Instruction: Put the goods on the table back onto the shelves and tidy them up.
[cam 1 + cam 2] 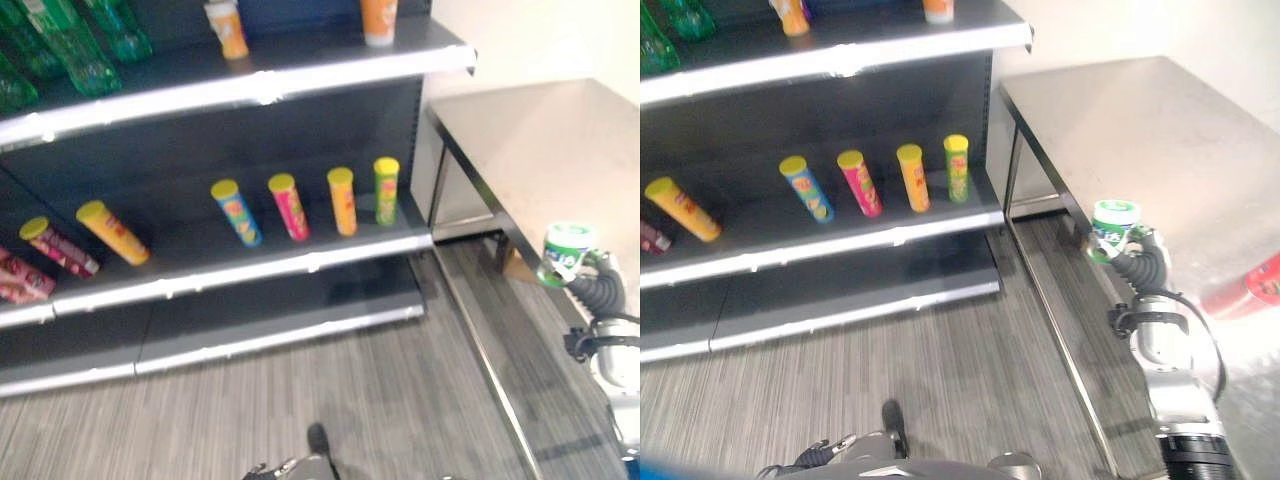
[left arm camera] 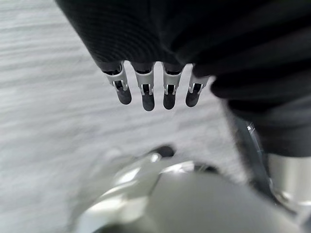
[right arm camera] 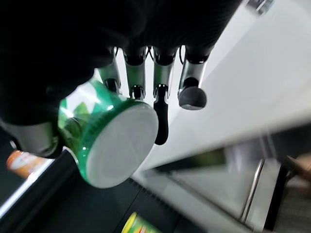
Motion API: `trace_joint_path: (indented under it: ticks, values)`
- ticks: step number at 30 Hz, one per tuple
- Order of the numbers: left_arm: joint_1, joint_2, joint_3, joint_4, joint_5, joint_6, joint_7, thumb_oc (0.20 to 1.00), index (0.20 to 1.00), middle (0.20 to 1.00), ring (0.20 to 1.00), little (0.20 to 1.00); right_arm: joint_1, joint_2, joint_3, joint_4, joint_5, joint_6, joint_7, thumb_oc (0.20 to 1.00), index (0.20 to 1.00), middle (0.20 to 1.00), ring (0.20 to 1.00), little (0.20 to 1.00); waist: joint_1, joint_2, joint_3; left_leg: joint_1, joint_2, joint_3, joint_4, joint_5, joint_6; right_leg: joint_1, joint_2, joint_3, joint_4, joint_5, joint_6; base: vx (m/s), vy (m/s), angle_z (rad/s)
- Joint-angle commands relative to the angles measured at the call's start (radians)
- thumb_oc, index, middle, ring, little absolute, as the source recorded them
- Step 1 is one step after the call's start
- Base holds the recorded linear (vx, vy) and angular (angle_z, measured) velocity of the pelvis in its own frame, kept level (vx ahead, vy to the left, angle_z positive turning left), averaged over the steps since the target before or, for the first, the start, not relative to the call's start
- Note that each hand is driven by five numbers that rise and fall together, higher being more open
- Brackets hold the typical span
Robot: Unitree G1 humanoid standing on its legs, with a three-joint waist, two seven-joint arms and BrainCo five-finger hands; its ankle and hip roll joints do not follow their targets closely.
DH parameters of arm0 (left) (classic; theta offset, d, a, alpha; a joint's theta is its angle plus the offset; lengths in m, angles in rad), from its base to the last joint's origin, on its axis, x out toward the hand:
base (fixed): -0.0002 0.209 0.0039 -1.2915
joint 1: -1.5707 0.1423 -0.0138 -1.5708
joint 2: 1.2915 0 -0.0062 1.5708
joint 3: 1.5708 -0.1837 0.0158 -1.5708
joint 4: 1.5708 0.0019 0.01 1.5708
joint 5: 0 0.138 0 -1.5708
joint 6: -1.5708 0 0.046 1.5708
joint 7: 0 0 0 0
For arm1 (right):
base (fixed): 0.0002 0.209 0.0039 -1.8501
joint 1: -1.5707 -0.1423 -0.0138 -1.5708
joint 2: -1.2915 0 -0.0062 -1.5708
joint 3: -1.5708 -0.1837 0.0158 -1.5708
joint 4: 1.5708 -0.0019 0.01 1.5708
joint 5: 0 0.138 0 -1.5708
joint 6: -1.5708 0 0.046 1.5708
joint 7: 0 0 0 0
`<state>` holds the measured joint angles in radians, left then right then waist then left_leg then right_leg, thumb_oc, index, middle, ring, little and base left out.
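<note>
Our right hand [image 3: 97, 97] has its fingers curled around a green can [image 3: 104, 138], held at the table [image 1: 560, 150] edge so we can carry it to the shelf [image 1: 250, 265]. Our left hand [image 2: 155, 90] hangs low with straight fingers, holding nothing. Tubes [image 1: 290, 205] already stand there, leaving gaps between them

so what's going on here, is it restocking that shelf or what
Looks that way. The robot's right hand is holding a green can with a white lid, fingers curled round it, beside the edge of the steel table. The left hand hangs open over the floor, holding nothing. On the middle shelf a row of yellow-lidded tubes already stands. A red item remains on the table.
</note>
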<state>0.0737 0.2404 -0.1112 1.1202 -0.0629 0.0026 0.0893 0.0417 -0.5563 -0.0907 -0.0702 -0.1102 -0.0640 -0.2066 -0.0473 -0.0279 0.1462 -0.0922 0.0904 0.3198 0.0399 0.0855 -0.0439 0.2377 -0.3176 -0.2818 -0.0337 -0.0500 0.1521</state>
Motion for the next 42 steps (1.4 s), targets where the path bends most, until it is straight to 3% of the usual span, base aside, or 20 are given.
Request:
trace_joint_path:
  ticks: [1,4,6,7,10,15,16,17,18,20,21,23,24,26,31,42]
  values:
    - [-0.014,0.029,-0.015,-0.052,0.033,-0.017,0.023,1.0,1.0,1.0,1.0,1.0,-0.154,-0.093,-0.014,-0.03,-0.03,-0.035,-0.013,0.2,0.2,0.2,0.2,0.2,0.051,0.03,-0.007,-0.019,0.065,-0.043,0.002,-0.034,-0.054,-0.018,0.009,0.043,0.106,-0.105,0.072,0.19,0.383,-0.05]
    - [-0.01,0.039,-0.018,-0.07,0.035,-0.015,0.02,1.0,1.0,1.0,1.0,1.0,-0.171,-0.093,-0.009,-0.04,-0.045,-0.032,-0.013,0.2,0.2,0.2,0.2,0.2,0.055,0.025,-0.012,0.017,-0.005,-0.053,-0.013,-0.073,-0.016,-0.056,-0.038,0.045,0.215,-0.071,0.084,0.14,0.299,-0.07]
    - [-0.009,0.041,-0.018,-0.072,0.037,-0.014,0.018,1.0,1.0,1.0,1.0,1.0,-0.181,-0.096,-0.007,-0.045,-0.051,-0.031,-0.012,0.2,0.2,0.2,0.2,0.2,0.057,0.027,-0.012,0.029,-0.023,-0.054,-0.024,-0.08,-0.002,-0.086,-0.051,0.053,0.268,-0.05,0.078,0.08,0.233,0.1]
    - [-0.006,0.046,-0.027,-0.076,0.043,-0.009,0.012,1.0,1.0,1.0,1.0,1.0,-0.2,-0.098,-0.008,-0.069,-0.055,-0.034,-0.015,0.2,0.2,0.2,0.2,0.2,0.054,0.026,-0.003,0.062,-0.06,-0.064,-0.049,-0.095,0.024,-0.128,-0.073,0.07,0.362,0.026,0.064,0.09,0.246,0.05]
    - [-0.012,0.048,-0.044,-0.067,0.055,-0.008,0.004,1.0,1.0,1.0,1.0,1.0,-0.235,-0.112,0.001,-0.095,-0.057,-0.047,-0.02,0.2,0.2,0.2,0.2,0.2,0.045,0.032,0.013,0.106,-0.077,-0.077,-0.085,-0.112,0.039,-0.185,-0.062,0.08,0.448,0.051,0.045,0.08,0.18,0.19]
    - [-0.031,0.039,-0.059,-0.056,0.054,-0.012,0.0,1.0,1.0,1.0,1.0,1.0,-0.298,-0.142,-0.016,-0.153,-0.044,-0.059,-0.031,0.2,0.2,0.2,0.2,0.2,0.025,0.045,0.028,0.136,-0.069,-0.113,-0.104,-0.12,0.031,-0.238,0.0,0.083,0.314,-0.006,0.037,0.07,0.007,0.19]
    - [-0.039,0.037,-0.064,-0.055,0.055,-0.012,0.0,1.0,1.0,1.0,1.0,1.0,-0.311,-0.145,-0.022,-0.166,-0.032,-0.063,-0.035,0.2,0.2,0.2,0.2,0.2,0.016,0.045,0.034,0.142,-0.07,-0.125,-0.103,-0.123,0.028,-0.247,0.026,0.108,0.251,-0.011,0.041,0.12,-0.068,0.37]
    - [-0.053,0.031,-0.075,-0.048,0.055,-0.012,-0.002,1.0,1.0,1.0,1.0,1.0,-0.342,-0.145,-0.03,-0.207,-0.001,-0.071,-0.04,0.2,0.2,0.2,0.2,0.2,0.0,0.035,0.044,0.158,-0.077,-0.152,-0.101,-0.134,0.025,-0.27,0.074,0.185,0.146,-0.001,0.054,0.09,-0.05,0.44]
    - [-0.054,0.031,-0.075,-0.047,0.055,-0.012,-0.002,1.0,1.0,1.0,1.0,1.0,-0.343,-0.145,-0.03,-0.208,-0.001,-0.07,-0.04,0.2,0.2,0.2,0.2,0.2,0.001,0.035,0.043,0.154,-0.076,-0.151,-0.101,-0.131,0.025,-0.271,0.076,0.186,0.139,0.006,0.053,0.08,-0.059,0.35]
    - [-0.069,0.029,-0.08,-0.027,0.053,-0.011,0.004,1.0,1.0,1.0,1.0,1.0,-0.403,-0.145,0.002,-0.231,0.03,-0.083,-0.044,0.2,0.2,0.2,0.2,0.2,-0.003,0.014,0.039,0.163,-0.091,-0.178,-0.096,-0.139,0.02,-0.265,0.1,0.252,0.047,0.035,0.071,0.06,-0.07,1.22]
    - [-0.062,0.027,-0.077,-0.033,0.048,-0.011,0.004,1.0,1.0,1.0,1.0,1.0,-0.453,-0.171,0.04,-0.226,0.007,-0.071,-0.038,0.2,0.2,0.2,0.2,0.2,0.014,0.0,0.024,0.173,-0.094,-0.192,-0.093,-0.147,0.017,-0.241,0.104,0.272,0.04,0.036,0.065,0.13,-0.115,1.65]
    - [-0.041,0.022,-0.083,-0.033,0.036,-0.01,0.008,1.0,1.0,1.0,1.0,1.0,-0.564,-0.209,0.123,-0.167,0.017,-0.061,-0.038,0.2,0.2,0.2,0.2,0.2,0.04,-0.006,-0.009,0.186,-0.079,-0.217,-0.09,-0.153,0.002,-0.186,0.104,0.232,0.002,0.035,0.056,0.2,-0.234,1.0]
    - [-0.025,0.017,-0.091,-0.037,0.002,-0.007,0.014,1.0,1.0,1.0,1.0,1.0,-0.69,-0.257,0.229,-0.05,0.035,-0.041,-0.039,0.2,0.2,0.2,0.2,0.2,0.071,-0.015,-0.026,0.178,-0.06,-0.246,-0.076,-0.144,-0.016,-0.153,0.116,0.184,-0.015,0.028,0.042,0.19,-0.275,0.46]
    - [-0.016,0.017,-0.098,-0.033,-0.013,-0.008,0.015,1.0,1.0,1.0,1.0,1.0,-0.774,-0.282,0.29,0.024,0.048,-0.027,-0.042,0.2,0.2,0.2,0.2,0.2,0.093,-0.022,-0.032,0.177,-0.05,-0.267,-0.071,-0.142,-0.025,-0.13,0.121,0.152,-0.021,0.019,0.035,0.09,-0.184,0.7]
    - [0.008,0.029,-0.113,0.002,-0.079,-0.01,0.027,1.0,1.0,1.0,1.0,1.0,-1.066,-0.294,0.469,0.384,0.129,-0.002,-0.073,0.2,0.2,0.2,0.2,0.2,0.17,-0.039,-0.052,0.17,-0.03,-0.338,-0.068,-0.135,-0.061,-0.061,0.135,0.043,-0.027,-0.024,0.015,0.08,-0.175,0.6]
    - [0.01,0.029,-0.133,0.041,-0.125,-0.003,0.03,1.0,1.0,1.0,1.0,1.0,-1.17,-0.208,0.496,0.772,0.238,0.023,-0.11,0.2,0.2,0.2,0.2,0.2,0.231,-0.027,-0.049,0.132,-0.027,-0.418,-0.056,-0.114,-0.087,-0.037,0.146,-0.06,-0.004,-0.06,-0.005,0.02,-0.07,0.39]
